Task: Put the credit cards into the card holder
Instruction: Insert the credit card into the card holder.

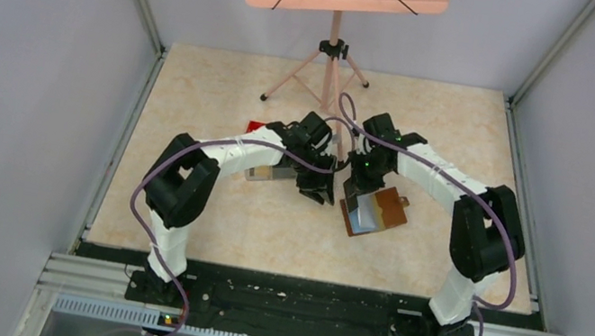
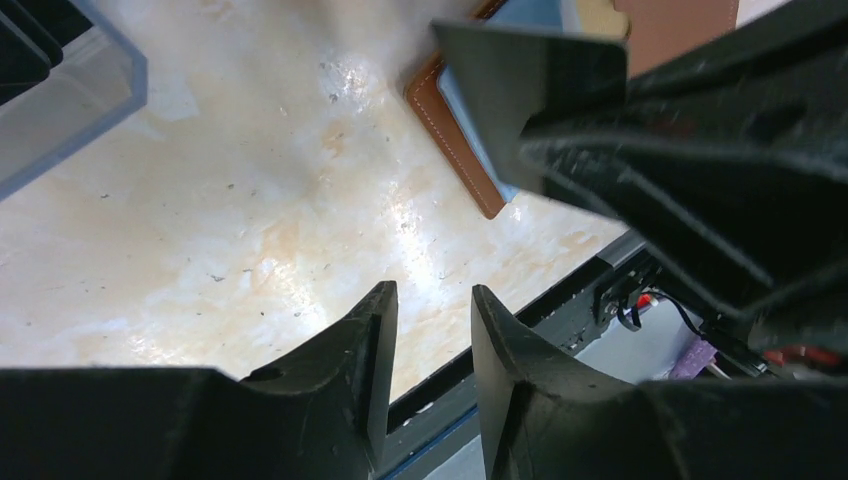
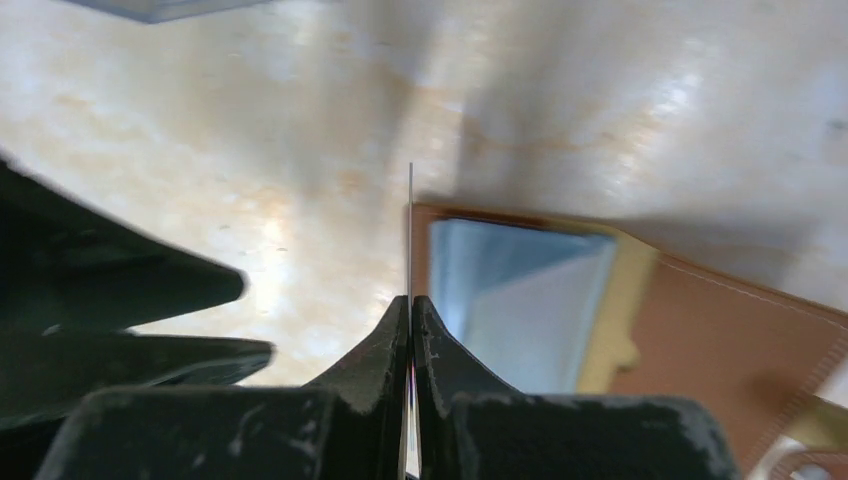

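The card holder [image 1: 378, 211] lies open on the table right of centre, brown leather with a blue card [image 3: 520, 300] and a tan-yellow card [image 3: 622, 300] in its slots. My right gripper [image 3: 411, 305] is shut on a thin credit card [image 3: 410, 230], seen edge-on, standing upright over the holder's left edge [image 3: 420, 250]. Its colour does not show. My left gripper [image 2: 433, 300] hovers just left of the holder [image 2: 455, 135], open with nothing between its fingers. In the top view the two grippers, left [image 1: 317, 191] and right [image 1: 356, 191], sit close together.
A clear plastic box [image 1: 267, 173] sits under the left arm, its corner [image 2: 60, 100] showing in the left wrist view. A small red tray [image 1: 257, 127] lies behind it. A pink music stand [image 1: 332, 46] rises at the back. The table's front rail [image 2: 560, 300] is near.
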Tool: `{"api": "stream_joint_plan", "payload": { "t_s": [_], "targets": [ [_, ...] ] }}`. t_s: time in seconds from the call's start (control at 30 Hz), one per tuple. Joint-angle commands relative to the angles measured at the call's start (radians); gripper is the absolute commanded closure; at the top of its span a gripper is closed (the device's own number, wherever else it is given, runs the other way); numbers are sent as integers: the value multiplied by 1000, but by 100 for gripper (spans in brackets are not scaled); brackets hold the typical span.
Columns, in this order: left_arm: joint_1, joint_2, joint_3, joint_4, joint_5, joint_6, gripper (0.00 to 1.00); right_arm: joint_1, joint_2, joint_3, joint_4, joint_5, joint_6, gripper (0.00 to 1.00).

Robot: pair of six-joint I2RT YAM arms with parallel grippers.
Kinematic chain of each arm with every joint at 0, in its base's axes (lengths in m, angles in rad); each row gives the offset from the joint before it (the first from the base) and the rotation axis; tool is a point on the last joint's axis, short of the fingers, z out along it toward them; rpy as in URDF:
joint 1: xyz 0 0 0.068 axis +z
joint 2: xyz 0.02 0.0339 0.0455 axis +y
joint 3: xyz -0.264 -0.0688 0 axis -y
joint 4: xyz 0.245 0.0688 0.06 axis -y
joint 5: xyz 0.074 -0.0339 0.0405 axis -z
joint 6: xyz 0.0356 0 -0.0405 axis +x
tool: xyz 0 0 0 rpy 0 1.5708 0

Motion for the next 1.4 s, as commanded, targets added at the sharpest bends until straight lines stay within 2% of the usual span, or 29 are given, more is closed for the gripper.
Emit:
{"api": "stream_joint_plan", "payload": {
  "t_s": [0.0, 0.5, 0.7, 0.93, 1.17, 1.37],
  "targets": [
    [-6, 14, 55, -18, 4, 52, 62, 6, 18, 70, -124, 261, -50, 100],
    [-22, 96, 122, -48, 17, 83, 62, 3, 2, 161, -236, 469, -116, 100],
    [-42, 142, 174, -63, 28, 98, 62, -65, 3, 151, -241, 508, -109, 100],
    [-54, 187, 236, -75, 46, 109, 62, -158, 13, 20, -157, 432, -99, 100],
    [-55, 224, 262, -79, 64, 110, 62, -168, -18, -108, -72, 203, -103, 100],
    [-55, 235, 264, -80, 53, 110, 62, -169, -43, -144, -61, 7, -103, 100]
  ]
}}
